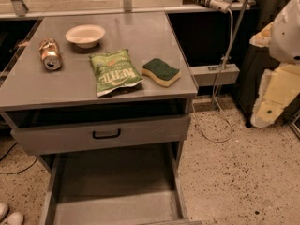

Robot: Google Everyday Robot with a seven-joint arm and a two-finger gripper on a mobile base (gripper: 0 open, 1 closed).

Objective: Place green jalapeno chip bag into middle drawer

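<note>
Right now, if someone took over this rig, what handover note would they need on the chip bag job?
Gripper: at the right edge of the view, off to the side of the cabinet, far from the bag.
Green jalapeno chip bag: lying flat on the counter top, between the can and the sponge, not grasped.
Middle drawer: pulled out below the counter, bag not in it.
Done: drawer open.
Left: reach the bag, grasp it, lower it into the drawer, release.

On the table (154, 36), the chip bag (115, 72) lies between can (49, 54) and sponge (161, 71); bowl (85, 35) behind them; drawer (112, 182) pulled out below; end effector (274, 97) off right, well apart.
</note>
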